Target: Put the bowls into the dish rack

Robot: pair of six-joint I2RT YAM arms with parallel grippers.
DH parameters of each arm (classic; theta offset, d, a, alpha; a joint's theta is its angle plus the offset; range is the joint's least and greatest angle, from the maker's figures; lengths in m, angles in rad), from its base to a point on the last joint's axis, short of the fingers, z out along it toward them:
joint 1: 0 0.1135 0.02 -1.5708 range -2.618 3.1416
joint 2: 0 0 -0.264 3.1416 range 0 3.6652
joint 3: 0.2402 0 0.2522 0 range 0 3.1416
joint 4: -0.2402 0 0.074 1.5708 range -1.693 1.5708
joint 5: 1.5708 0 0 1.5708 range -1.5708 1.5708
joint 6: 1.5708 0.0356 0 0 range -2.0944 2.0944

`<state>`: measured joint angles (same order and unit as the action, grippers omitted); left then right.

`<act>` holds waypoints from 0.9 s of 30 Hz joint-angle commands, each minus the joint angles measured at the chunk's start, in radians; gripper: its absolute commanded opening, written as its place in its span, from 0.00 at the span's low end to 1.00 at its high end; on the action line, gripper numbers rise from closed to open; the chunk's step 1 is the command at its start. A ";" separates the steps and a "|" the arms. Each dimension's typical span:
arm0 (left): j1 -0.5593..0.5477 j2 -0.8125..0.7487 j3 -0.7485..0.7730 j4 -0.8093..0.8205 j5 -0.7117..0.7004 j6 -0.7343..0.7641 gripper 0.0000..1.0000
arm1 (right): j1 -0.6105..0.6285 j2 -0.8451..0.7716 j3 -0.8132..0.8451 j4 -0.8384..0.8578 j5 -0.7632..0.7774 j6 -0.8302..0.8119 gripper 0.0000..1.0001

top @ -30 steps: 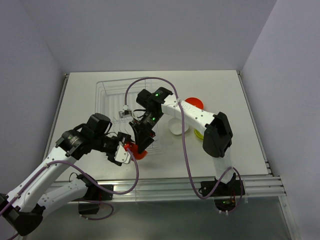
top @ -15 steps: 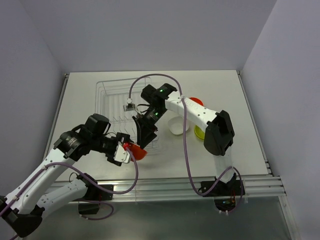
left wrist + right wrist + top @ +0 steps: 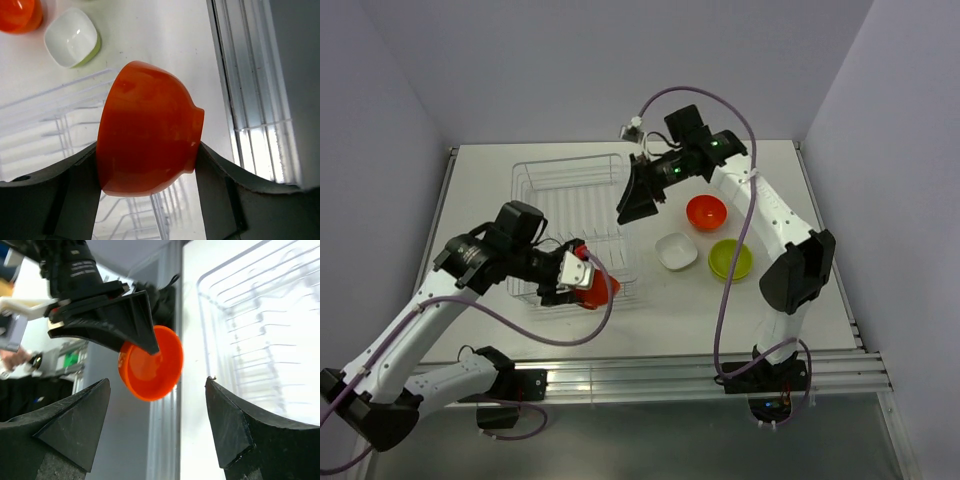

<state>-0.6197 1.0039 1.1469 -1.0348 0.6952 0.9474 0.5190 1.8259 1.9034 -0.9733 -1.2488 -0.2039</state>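
My left jaws are clenched on an orange bowl (image 3: 147, 155), tipped on its side over the rack's (image 3: 560, 185) near right corner. My right jaws are spread wide and empty, raised above the rack's far right corner. On the desk (image 3: 480, 190), right of the rack: second orange bowl (image 3: 706, 211), white bowl (image 3: 676, 251), green bowl (image 3: 730, 259).

White table (image 3: 680, 320), wire dish rack (image 3: 565, 200), orange-red bowl (image 3: 706, 211), white bowl (image 3: 677, 251), lime green bowl (image 3: 730, 260)
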 commanded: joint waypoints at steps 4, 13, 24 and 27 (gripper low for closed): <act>0.167 0.146 0.155 -0.080 0.162 -0.088 0.00 | -0.068 -0.088 -0.016 0.005 -0.009 -0.021 0.84; 0.311 0.425 0.342 -0.289 0.199 -0.053 0.00 | -0.071 -0.171 -0.156 0.036 -0.011 -0.034 0.84; 0.445 0.452 0.257 -0.340 0.029 0.132 0.01 | -0.071 -0.186 -0.202 0.042 -0.023 -0.038 0.84; 0.451 0.446 0.209 -0.340 0.000 0.168 0.02 | -0.070 -0.182 -0.207 0.044 -0.027 -0.037 0.84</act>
<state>-0.1772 1.4857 1.3884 -1.3182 0.7319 1.0344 0.4454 1.6886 1.7023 -0.9550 -1.2507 -0.2295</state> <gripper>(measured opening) 0.707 0.842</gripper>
